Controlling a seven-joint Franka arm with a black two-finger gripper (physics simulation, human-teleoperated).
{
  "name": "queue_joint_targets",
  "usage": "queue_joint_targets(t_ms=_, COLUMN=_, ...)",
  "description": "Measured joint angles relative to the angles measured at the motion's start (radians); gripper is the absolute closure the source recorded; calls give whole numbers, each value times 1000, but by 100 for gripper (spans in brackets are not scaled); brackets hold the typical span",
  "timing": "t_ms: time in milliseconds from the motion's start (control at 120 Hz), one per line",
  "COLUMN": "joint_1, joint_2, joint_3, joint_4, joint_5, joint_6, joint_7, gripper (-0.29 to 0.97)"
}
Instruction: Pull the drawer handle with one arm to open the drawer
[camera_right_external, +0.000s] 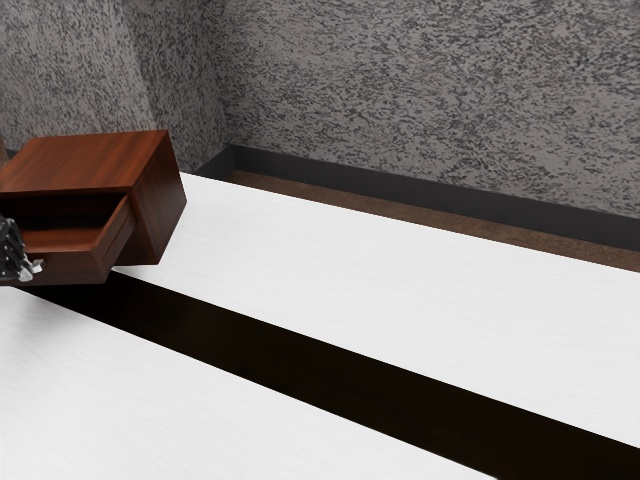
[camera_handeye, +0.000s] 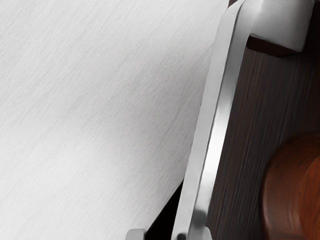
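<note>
1. Handle (camera_handeye: 214, 130), one, silver, at gripper (camera_right_external: 10, 258); jaw state: cannot tell.
2. One drawer (camera_right_external: 70, 252), partly out of one cabinet (camera_right_external: 100, 165), at tabletop (camera_right_external: 400, 275) edge, exterior view's left.
3. White tabletop, one black gap (camera_right_external: 300, 365); grey speckled walls (camera_right_external: 420, 90).

Table: white top (camera_right_external: 400, 290) – lies under the pincer (camera_right_external: 22, 266) and spreads far out from it.
Gap: black band (camera_right_external: 300, 360) crossing the white top, starting near the pincer and running away from it.
Wall: grey, speckled (camera_right_external: 420, 90) – well beyond the pincer.
Skirting: dark strip (camera_right_external: 420, 190) at the wall's foot.
Floor: brown (camera_right_external: 400, 212), between skirting and table.
</note>
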Motion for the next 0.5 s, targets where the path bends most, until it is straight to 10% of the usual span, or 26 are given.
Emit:
queue_joint_targets(t_ms=317, joint_1=-33, joint_2=-110, joint_3=2, joint_4=4, joint_5=-3, joint_6=-38, joint_7=3, gripper=44)
queue_joint_targets(t_ms=500, joint_1=-26, joint_2=1, joint_3=10, joint_4=287, joint_5=22, joint_6=-213, joint_7=4, gripper=19)
